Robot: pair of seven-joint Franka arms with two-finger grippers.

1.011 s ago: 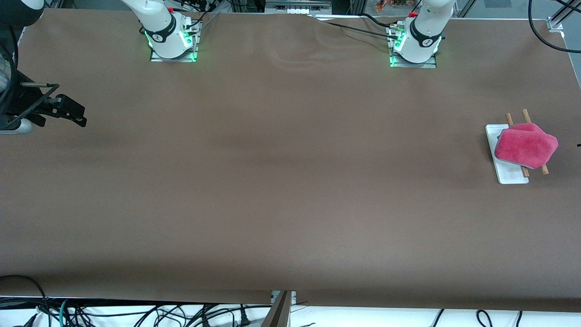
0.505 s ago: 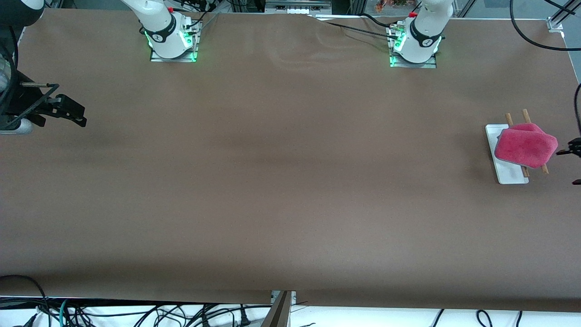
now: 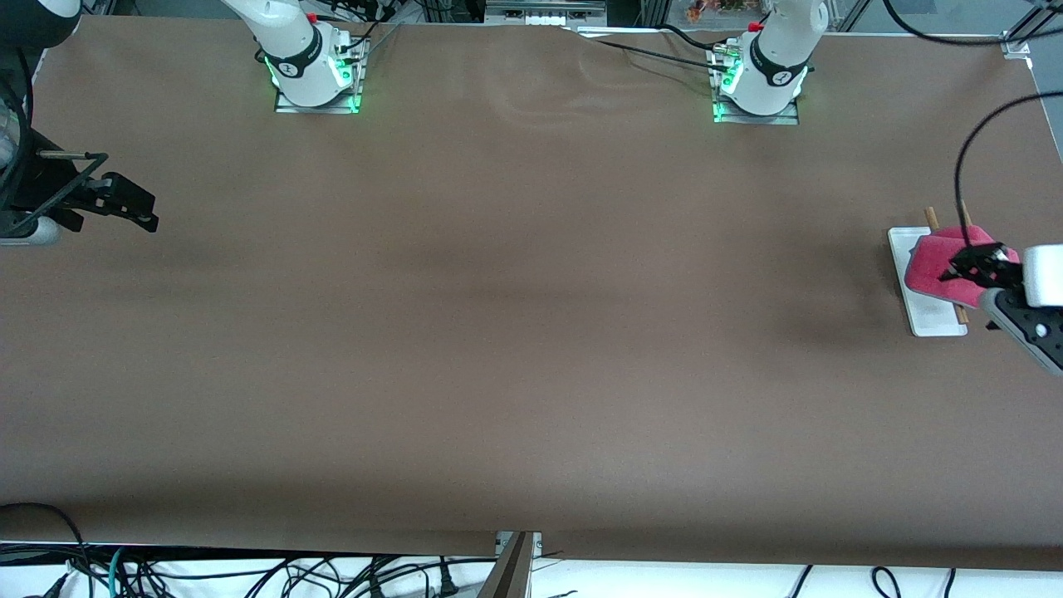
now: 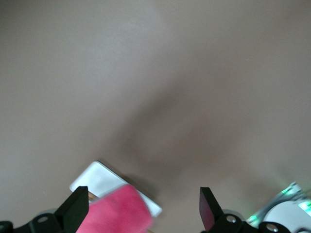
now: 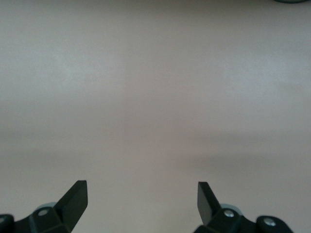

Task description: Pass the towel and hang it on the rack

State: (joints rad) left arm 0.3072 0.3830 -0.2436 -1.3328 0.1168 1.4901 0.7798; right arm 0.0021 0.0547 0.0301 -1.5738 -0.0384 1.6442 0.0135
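Note:
The pink towel [image 3: 927, 266] lies draped over the rack [image 3: 932, 317], whose white base and brown rods sit at the left arm's end of the table. My left gripper [image 3: 967, 264] is open and hovers over the towel's outer side, holding nothing. In the left wrist view the towel [image 4: 119, 211] lies between the open fingertips [image 4: 77, 206], nearer one of them, with the rack's white base [image 4: 97, 178] just past it. My right gripper [image 3: 141, 212] waits open and empty over the table's right-arm end; its wrist view [image 5: 141, 199] shows only bare table.
The brown table cover [image 3: 515, 316] spans the whole view. The arm bases [image 3: 311, 75] stand along the edge farthest from the front camera. A black cable [image 3: 963, 158] loops above the rack. Cables hang below the table's near edge.
My left gripper has come in from the left arm's end of the table and now hovers over the towel on the rack. Towel, rack and right arm have not moved.

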